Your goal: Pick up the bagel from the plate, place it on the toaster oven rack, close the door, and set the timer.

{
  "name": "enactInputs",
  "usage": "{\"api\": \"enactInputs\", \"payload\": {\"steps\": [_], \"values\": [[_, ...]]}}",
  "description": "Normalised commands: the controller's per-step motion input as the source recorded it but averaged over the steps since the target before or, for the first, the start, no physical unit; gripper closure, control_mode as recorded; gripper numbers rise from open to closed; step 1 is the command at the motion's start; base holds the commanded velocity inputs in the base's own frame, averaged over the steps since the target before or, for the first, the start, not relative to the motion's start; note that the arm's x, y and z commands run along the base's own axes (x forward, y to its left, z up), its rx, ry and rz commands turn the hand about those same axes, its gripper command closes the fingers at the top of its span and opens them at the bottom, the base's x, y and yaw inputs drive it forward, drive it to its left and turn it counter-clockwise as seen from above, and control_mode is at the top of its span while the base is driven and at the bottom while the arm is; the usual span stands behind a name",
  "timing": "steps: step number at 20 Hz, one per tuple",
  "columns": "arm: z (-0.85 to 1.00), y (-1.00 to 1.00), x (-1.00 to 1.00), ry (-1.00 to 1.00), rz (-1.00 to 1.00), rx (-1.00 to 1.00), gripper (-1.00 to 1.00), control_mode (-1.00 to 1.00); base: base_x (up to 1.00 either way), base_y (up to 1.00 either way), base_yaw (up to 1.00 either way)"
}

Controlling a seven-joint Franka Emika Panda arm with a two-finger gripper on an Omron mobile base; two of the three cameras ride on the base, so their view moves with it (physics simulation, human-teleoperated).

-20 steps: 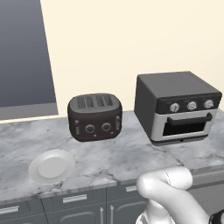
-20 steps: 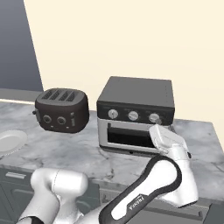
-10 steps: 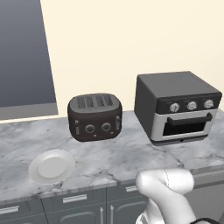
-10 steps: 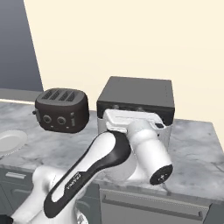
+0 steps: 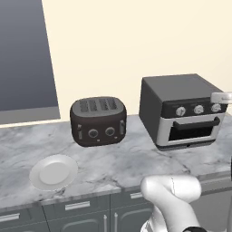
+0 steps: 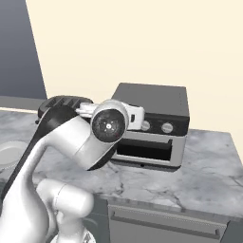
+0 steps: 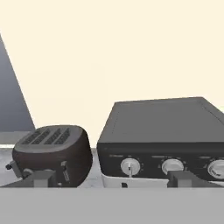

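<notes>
On the marble worktop [image 5: 136, 161], going from left to right, the plate [image 5: 53, 172] lies nearest the front edge at the far left, round, white and shallow; no bagel can be made out on it. Behind it and a little to the right stands the dark brown four-slot toaster [image 5: 98, 121], with two round knobs on its front face. A grey panel [image 5: 25, 54] covers the wall above the left end of the worktop, and grey cabinet fronts [image 5: 77, 210] run below the edge.

Further right sits the dark grey toaster oven [image 5: 181, 111], well apart from the plate and just beside the toaster. Its three silver knobs [image 7: 130, 166] line the dark strip above the door [image 5: 195, 130], which stands upright and closed, a dark bar handle along its top edge. The rack inside cannot be made out through the glass.

Up in front of the oven, level with the knob strip, hangs the end effector [image 7: 111, 178], its two dark fingertips [image 7: 41, 178] set wide apart with nothing between them, facing the toaster and the oven's front.
</notes>
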Motion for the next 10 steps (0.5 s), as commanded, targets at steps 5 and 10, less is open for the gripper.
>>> {"api": "enactInputs", "payload": {"steps": [5, 10], "values": [[-0.02, 0.10, 0.30, 0.42, -0.30, -0.02, -1.00, -1.00, 0.00, 0.00, 0.00], [-0.25, 0.00, 0.47, 0.46, -0.27, 0.00, -1.00, -1.00, 0.00, 0.00, 0.00]]}}
